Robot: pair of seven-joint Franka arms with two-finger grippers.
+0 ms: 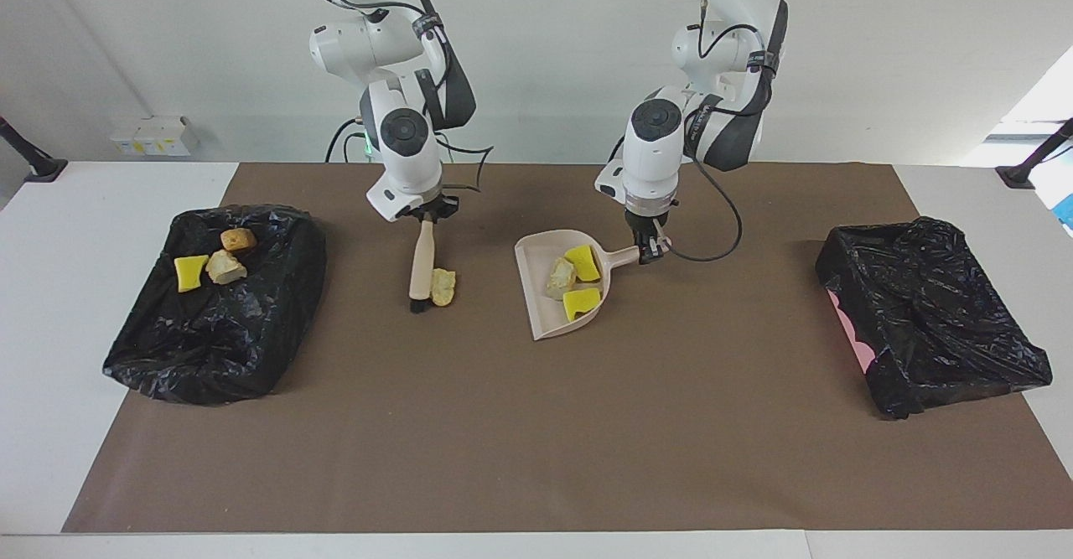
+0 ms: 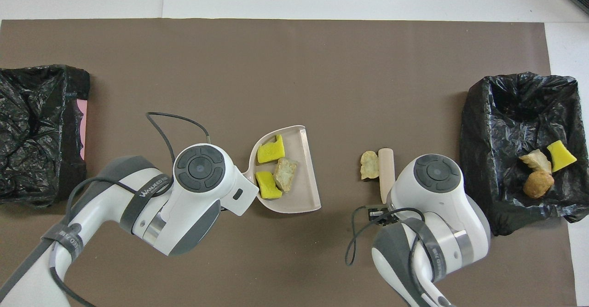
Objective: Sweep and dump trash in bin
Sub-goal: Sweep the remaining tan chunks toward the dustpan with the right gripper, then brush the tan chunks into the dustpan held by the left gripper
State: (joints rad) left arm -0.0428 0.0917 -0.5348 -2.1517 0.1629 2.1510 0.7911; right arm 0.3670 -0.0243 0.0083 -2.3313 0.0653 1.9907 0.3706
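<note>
1. I see the worktop (image 1: 50,291) carrying a brown mat (image 1: 536,425); the mat's half farthest from the robots is bare, the widest open room.
2. Two black-lined bins sit at the mat's ends: one (image 1: 218,324) at the right arm's end, holding three scraps, and another (image 1: 930,324) at the left arm's end, its inside too dark to read.
3. The dustpan (image 1: 549,303) lies mid-mat, mouth toward the right arm's end, with three scraps (image 1: 578,278) inside.
4. The brush (image 1: 419,270) stands tilted between dustpan and filled bin; its bristles are mostly hidden.
5. The left end effector (image 1: 645,249) is clamped on the dustpan's handle; from overhead the arm hides the grip.
6. The right end effector (image 1: 426,215) is clamped on the brush handle, likewise covered from overhead.
7. One loose scrap (image 1: 443,287) lies on the mat, touching the brush on its dustpan side, with bare mat between it and the pan's mouth.
</note>
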